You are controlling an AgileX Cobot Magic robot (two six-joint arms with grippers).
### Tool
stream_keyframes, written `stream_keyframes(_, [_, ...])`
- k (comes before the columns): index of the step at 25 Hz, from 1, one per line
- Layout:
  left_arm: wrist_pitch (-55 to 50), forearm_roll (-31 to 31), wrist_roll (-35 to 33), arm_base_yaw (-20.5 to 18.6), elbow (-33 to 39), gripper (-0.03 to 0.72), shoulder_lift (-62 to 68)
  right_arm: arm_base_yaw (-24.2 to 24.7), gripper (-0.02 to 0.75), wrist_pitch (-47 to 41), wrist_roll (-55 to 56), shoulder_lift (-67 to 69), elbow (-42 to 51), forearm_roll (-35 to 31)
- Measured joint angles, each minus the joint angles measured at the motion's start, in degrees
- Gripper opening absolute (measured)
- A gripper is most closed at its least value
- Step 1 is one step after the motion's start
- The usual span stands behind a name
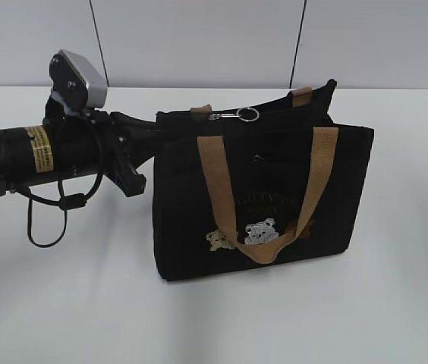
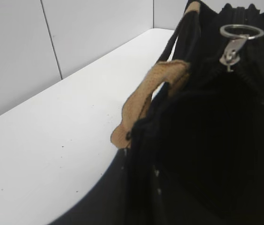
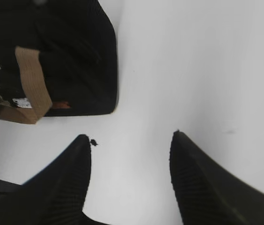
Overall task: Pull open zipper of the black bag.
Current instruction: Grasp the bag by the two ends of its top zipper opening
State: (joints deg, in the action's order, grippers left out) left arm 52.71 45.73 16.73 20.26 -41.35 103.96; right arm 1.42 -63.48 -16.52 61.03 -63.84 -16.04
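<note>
Jaws apart, our right gripper (image 3: 129, 154) hovers empty; we cannot tell our left gripper's state at the bag's edge. We judge the zipper (image 1: 233, 115) hardly opened.

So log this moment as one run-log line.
left jaws: at left end of boxy black fabric bag, state cannot be told | right jaws: open, empty, above table | silver ring zipper pull: ungrasped | zipper: unopened

Left arm (image 1: 39, 152): black, extended level from the left edge of the exterior view, wrist camera housing on top, cable loop hanging beneath; its gripper end is at the bag's top-left edge, but jaw state cannot be told. Right gripper (image 3: 129, 154): seen in its own wrist view, pointing downward, both black ribbed fingers (image 3: 66, 183) spread apart, holding nothing.
</note>
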Motion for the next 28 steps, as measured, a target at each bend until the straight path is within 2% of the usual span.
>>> stream_keyframes(7, [0.0, 0.0, 0.0, 0.0, 0.0, 0.04, 0.0, -13.92, 0.41, -0.45, 10.44, 16.76, -13.22, -0.05])
stream_keyframes(14, [0.0, 0.05, 0.0, 0.0, 0.0, 0.04, 0.0, -24.1, 0.41, -2.28, 15.02, 30.57, -27.01, -0.18])
stream_keyframes(20, [0.0, 0.05, 0.0, 0.0, 0.0, 0.04, 0.0, -28.36, 0.41, -4.79, 18.03, 38.92, -33.36, -0.49])
stream_keyframes(28, [0.0, 0.05, 0.0, 0.0, 0.0, 0.04, 0.0, -28.96, 0.41, -5.94, 19.41, 43.68, -33.94, -1.89])
